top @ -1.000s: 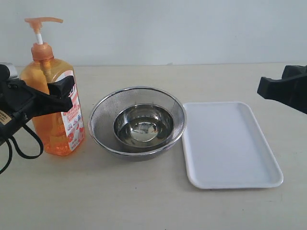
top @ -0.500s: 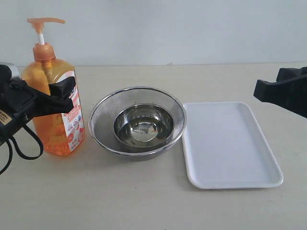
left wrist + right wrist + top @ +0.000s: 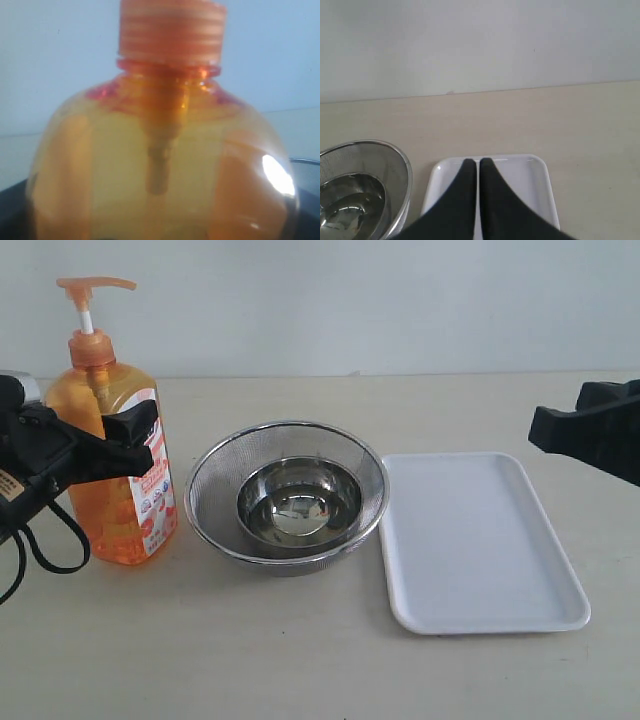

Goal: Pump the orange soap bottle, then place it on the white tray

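The orange soap bottle (image 3: pixel 110 515) stands upright at the table's left, its pump head (image 3: pixel 92 285) raised on the white stem. My left gripper (image 3: pixel 125 435) is shut on the bottle's upper body, one black finger across the label's top. In the left wrist view the orange soap bottle (image 3: pixel 165 165) fills the picture and hides the fingertips. The white tray (image 3: pixel 480 540) lies flat at the right with nothing on it. My right gripper (image 3: pixel 545 430) hovers shut and holding nothing beyond the tray's far right corner. In the right wrist view my right gripper (image 3: pixel 478 162) points over the white tray (image 3: pixel 535 180).
A round steel mesh bowl (image 3: pixel 210 475) with a smaller steel bowl (image 3: pixel 298 502) inside it sits between the bottle and the tray, close to both. The same mesh bowl (image 3: pixel 402 170) shows in the right wrist view. A black cable (image 3: pixel 45 540) loops beside the bottle's base.
The right gripper has shifted a little to the left. The bottle and left gripper nudged slightly, then held still.
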Motion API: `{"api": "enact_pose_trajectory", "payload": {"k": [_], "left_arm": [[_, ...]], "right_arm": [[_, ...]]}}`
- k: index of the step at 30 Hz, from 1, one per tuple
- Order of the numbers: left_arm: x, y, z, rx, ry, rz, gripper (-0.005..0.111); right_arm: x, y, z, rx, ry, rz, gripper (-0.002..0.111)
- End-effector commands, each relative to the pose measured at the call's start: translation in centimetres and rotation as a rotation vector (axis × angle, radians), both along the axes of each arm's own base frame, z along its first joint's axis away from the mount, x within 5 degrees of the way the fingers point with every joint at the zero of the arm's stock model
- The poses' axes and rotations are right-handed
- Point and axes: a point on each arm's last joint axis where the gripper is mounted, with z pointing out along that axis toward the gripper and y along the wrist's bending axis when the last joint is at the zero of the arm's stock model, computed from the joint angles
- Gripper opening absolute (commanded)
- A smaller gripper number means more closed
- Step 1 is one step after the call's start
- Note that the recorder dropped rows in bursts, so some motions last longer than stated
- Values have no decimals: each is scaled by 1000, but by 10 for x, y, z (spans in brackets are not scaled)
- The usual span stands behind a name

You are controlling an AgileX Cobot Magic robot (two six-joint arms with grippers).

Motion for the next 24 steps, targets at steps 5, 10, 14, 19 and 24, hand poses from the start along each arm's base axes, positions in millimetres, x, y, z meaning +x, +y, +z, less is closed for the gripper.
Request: {"api": "enact_pose_trajectory", "payload": {"k": [5, 10, 14, 19, 24], "left_arm": [[-3, 0, -4, 25, 39, -9, 5], [-3, 0, -4, 25, 39, -9, 5], [-3, 0, -4, 25, 39, -9, 5], [-3, 0, -4, 25, 39, -9, 5], [-3, 0, -4, 25, 39, -9, 5]], "right_arm": [[-2, -1, 0, -1, -5, 3, 0], [-2, -1, 0, -1, -5, 3, 0], [-2, -1, 0, -1, -5, 3, 0], [-6, -3, 5, 28, -22, 25, 0], [-20, -10, 15, 111, -39, 125, 0]]}}
